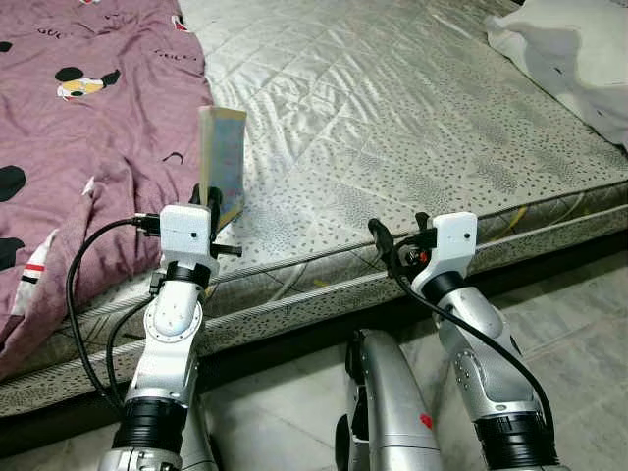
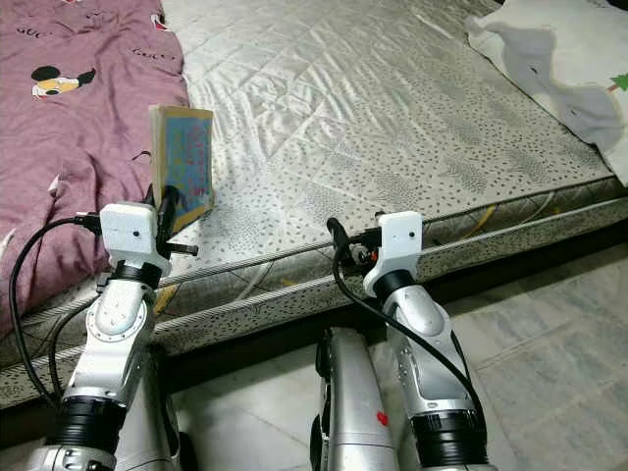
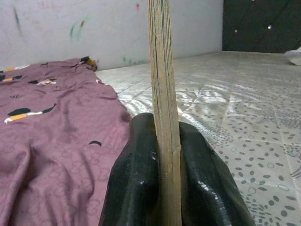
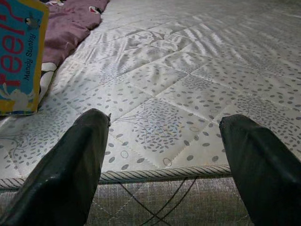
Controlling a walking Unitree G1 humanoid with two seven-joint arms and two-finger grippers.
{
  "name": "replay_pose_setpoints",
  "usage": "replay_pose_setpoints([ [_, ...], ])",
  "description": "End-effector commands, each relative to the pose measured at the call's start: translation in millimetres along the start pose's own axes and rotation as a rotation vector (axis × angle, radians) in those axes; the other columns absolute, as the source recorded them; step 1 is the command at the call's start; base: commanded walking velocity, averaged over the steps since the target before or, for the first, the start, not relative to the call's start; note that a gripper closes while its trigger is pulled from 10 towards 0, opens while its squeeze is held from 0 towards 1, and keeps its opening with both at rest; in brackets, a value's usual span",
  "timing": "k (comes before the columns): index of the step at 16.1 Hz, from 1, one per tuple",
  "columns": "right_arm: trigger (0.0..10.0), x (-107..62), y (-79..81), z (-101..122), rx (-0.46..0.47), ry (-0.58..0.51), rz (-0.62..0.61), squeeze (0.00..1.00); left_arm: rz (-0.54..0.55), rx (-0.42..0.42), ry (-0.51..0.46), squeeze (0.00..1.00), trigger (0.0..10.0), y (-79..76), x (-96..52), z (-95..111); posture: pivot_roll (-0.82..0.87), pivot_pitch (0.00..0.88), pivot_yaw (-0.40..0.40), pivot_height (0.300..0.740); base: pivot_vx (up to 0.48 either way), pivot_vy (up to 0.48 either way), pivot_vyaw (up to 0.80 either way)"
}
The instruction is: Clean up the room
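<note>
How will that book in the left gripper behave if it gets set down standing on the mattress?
Probably stiff: the book stands upright from the left gripper without sagging. It looks thin edge-on, so likely light. Stood on edge on the soft quilted mattress, it would probably tip over; laying it flat seems safer.

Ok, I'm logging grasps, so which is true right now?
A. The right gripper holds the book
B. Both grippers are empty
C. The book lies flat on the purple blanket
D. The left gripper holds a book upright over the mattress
D: the left gripper has its fingers clamped on the upright book above the mattress.
</note>
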State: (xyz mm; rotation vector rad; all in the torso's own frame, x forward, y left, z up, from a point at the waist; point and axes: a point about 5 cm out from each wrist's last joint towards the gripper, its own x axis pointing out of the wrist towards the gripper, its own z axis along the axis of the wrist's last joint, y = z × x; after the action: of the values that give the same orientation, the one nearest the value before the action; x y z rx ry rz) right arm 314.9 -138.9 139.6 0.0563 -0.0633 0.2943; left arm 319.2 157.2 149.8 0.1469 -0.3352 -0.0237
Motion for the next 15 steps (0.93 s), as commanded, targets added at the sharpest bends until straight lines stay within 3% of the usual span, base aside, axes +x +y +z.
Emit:
replay_pose_setpoints([
  [1, 10.0, -3.7, -2.7, 0.9, 0.008, -0.015, -0.012, 0.0, 0.03, 0.004, -0.011, 0.0, 0.0, 3.9, -2.2, 2.9, -0.09, 0.115, -0.058, 0.478, 0.0, 0.0, 0.0],
  [15, 10.0, 3.5, -0.2, 6.5, 0.072, -0.069, -0.048, 0.0, 0.069, 0.0, -0.001, 0.0, 0.0, 4.6, -4.2, 2.4, -0.07, 0.077, -0.044, 0.487, 0.0, 0.0, 0.0],
])
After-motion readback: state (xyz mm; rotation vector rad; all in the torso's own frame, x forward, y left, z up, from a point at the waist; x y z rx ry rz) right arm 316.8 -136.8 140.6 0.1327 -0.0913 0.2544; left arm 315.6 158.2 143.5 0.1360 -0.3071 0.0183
